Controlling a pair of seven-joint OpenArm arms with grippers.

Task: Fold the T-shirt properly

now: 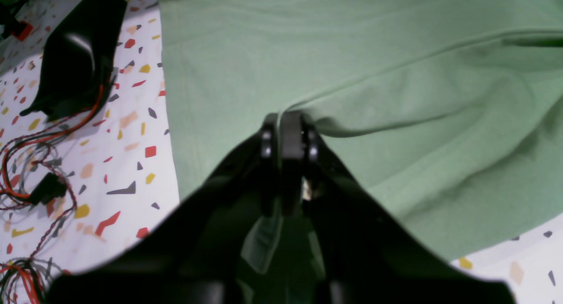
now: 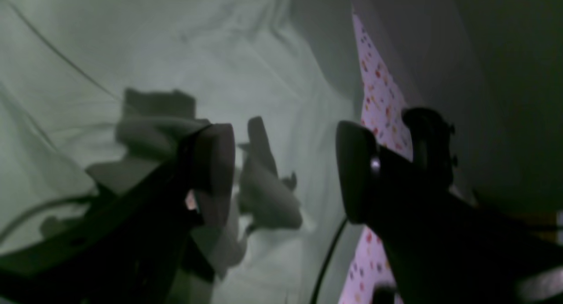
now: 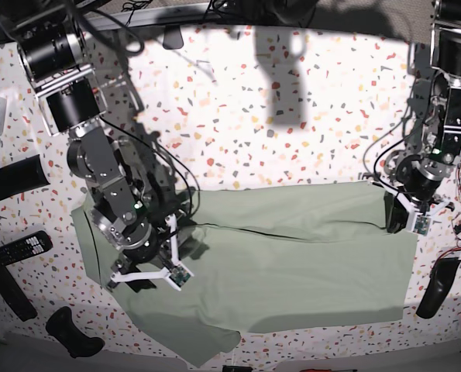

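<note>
Currently lying spread across the lower middle of the base view: the T-shirt, pale sage green, on the speckled table, with one long crease running left to right and a loose flap hanging toward the bottom edge at lower left.

Clamping a raised ridge of the cloth at the right edge of the shirt: the left gripper, jaws pressed together on the fabric at the centre of the left wrist view, folds radiating away to the right.

Hovering over the shirt's left portion, at lower left of the base view: the right gripper, jaws standing wide apart with nothing between them, pale fabric showing through the gap in the dim, blurred right wrist view.

Lying on the table at the left of the left wrist view: red and black wires beside a black curved part. Resting at the far left of the base view: a remote control.
</note>
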